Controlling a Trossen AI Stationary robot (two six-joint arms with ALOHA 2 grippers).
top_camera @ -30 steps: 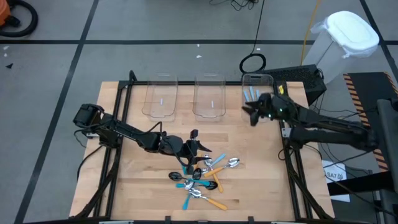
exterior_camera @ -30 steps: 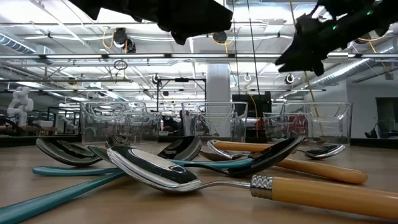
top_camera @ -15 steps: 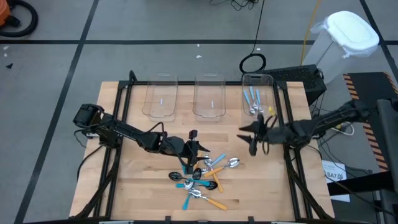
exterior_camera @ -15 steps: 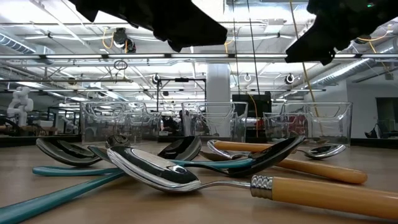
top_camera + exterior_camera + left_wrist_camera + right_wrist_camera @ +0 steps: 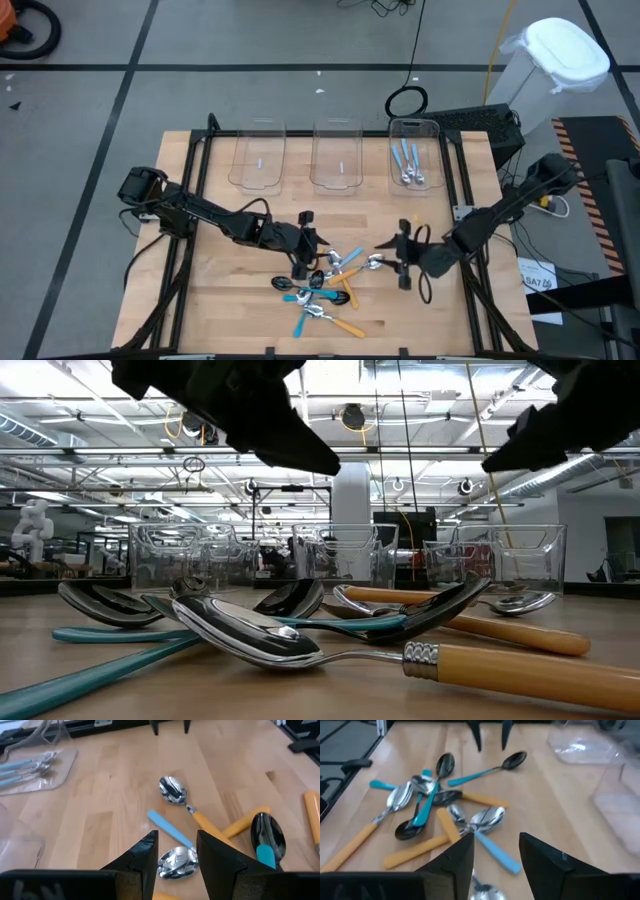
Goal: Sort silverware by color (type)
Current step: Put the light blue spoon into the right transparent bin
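The spoons [image 5: 325, 285] lie in a loose, crossed heap on the table [image 5: 215, 300], between the two grippers and partly under the left one. The left gripper [image 5: 306, 246] hangs over the heap's near edge; seen from its wrist, a light-blue-handled spoon [image 5: 172, 845] lies just ahead of its fingers [image 5: 137, 857], shiny bowl in the gap between them, with an orange-handled spoon [image 5: 187, 805] a little farther on and a teal spoon [image 5: 267, 840] off to one side. Those fingers stand parted with nothing between them.

The right gripper [image 5: 401, 254] sits just beside the heap's other edge, its fingers [image 5: 460, 857] also apart and empty. A silver bowl on an orange handle [image 5: 487, 832] lies right before them; beyond it the heap spreads out, teal handles over orange ones.

The bowls are smooth and mirror-bright, silver or glossy black; the handles are matte, straight and rounded, the orange ones joined to their stems by a beaded metal collar [image 5: 421, 653].

Farther from both grippers, along the table's far edge, stand three clear bins. The bin [image 5: 413, 150] on the right arm's side holds a few light-blue spoons [image 5: 407, 165]; the middle bin [image 5: 336, 152] and the left bin [image 5: 259, 152] show no spoons. Dark rails [image 5: 196, 170] border the table.
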